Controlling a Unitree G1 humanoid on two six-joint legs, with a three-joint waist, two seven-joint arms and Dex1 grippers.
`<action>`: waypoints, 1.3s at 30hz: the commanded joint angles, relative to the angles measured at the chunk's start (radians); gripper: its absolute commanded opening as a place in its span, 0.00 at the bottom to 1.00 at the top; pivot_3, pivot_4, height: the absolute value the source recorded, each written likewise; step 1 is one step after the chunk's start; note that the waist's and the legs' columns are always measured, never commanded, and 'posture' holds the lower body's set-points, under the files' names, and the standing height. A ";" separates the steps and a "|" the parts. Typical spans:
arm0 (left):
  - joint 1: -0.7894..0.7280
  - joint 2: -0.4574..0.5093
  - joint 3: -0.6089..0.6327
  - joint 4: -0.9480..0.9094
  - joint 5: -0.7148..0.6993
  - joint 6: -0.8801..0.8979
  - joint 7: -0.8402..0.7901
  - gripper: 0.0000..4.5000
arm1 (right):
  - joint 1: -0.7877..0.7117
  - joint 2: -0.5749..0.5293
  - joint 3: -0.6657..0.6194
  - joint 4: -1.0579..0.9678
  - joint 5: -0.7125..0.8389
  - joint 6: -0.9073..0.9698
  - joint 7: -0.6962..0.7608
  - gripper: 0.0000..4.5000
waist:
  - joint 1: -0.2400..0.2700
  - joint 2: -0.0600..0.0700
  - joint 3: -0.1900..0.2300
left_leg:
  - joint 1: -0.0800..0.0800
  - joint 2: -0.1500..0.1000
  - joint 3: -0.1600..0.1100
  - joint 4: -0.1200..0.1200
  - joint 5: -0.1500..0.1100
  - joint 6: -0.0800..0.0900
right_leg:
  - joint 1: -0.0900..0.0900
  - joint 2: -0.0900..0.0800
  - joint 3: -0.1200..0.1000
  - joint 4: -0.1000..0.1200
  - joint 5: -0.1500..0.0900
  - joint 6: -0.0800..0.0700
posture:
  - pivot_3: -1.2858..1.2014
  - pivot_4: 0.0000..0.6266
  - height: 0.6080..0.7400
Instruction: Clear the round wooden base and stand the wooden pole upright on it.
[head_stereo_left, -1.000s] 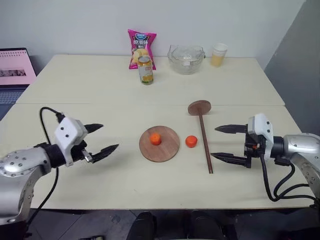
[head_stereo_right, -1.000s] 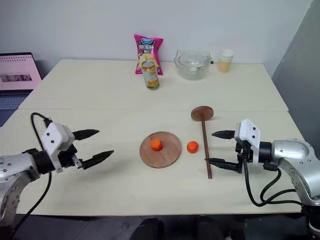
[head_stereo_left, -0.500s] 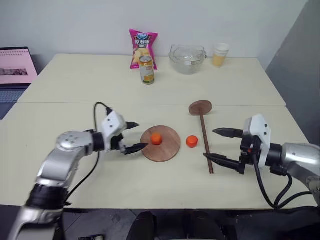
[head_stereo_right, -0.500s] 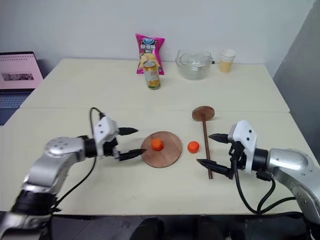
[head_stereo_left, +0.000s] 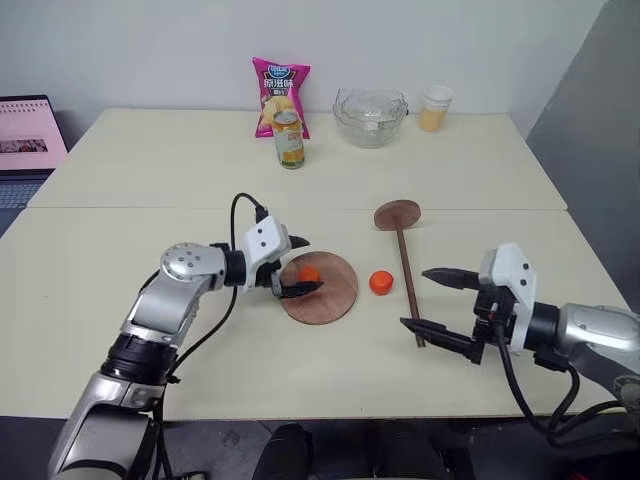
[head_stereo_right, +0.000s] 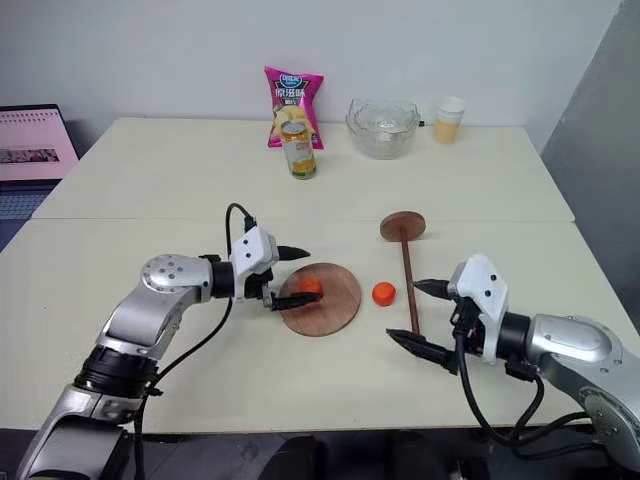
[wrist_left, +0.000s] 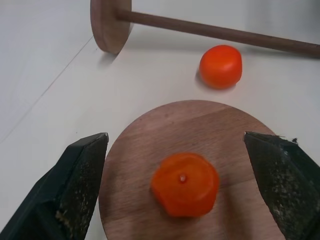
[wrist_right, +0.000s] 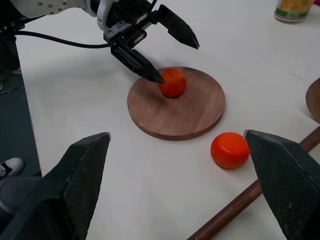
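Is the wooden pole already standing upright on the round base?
No, the wooden pole lies flat on the table beside the round wooden base, which carries an orange piece.

One small fruit sits on the round wooden base; a second fruit lies just right of the base. The wooden pole lies flat right of that, and far behind the base stand a can, bag, bowl and cup.

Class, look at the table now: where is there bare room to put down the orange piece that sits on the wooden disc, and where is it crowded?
Bare tabletop lies left of the can and near the front edge. Crowded: between the round wooden base, the second orange piece and the wooden pole.
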 joint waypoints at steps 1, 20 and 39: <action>-0.018 -0.022 -0.024 0.020 0.019 -0.005 -0.010 1.00 | 0.002 -0.004 -0.028 -0.045 0.010 -0.022 -0.015 1.00 | 0.001 0.000 0.000 | 0.000 0.000 0.000 0.000 0.000 0.000 | 0.000 0.000 0.000 0.000 0.000 0.000 | 0.52 0.24 1.00; -0.020 -0.081 -0.025 0.114 0.068 -0.109 -0.013 0.39 | -0.025 -0.018 0.003 -0.023 -0.001 -0.079 0.035 1.00 | 0.001 0.000 0.000 | 0.000 0.000 -0.001 0.000 0.000 0.000 | 0.000 0.000 0.000 0.000 0.000 0.000 | 0.52 0.24 1.00; 0.235 0.087 0.519 0.059 0.077 0.012 0.522 0.25 | -0.363 0.056 0.273 0.166 -0.083 -0.155 0.221 1.00 | -0.005 -0.001 0.001 | 0.001 0.001 -0.001 0.000 0.000 0.000 | 0.000 0.000 0.000 0.000 0.000 -0.001 | 0.52 0.24 1.00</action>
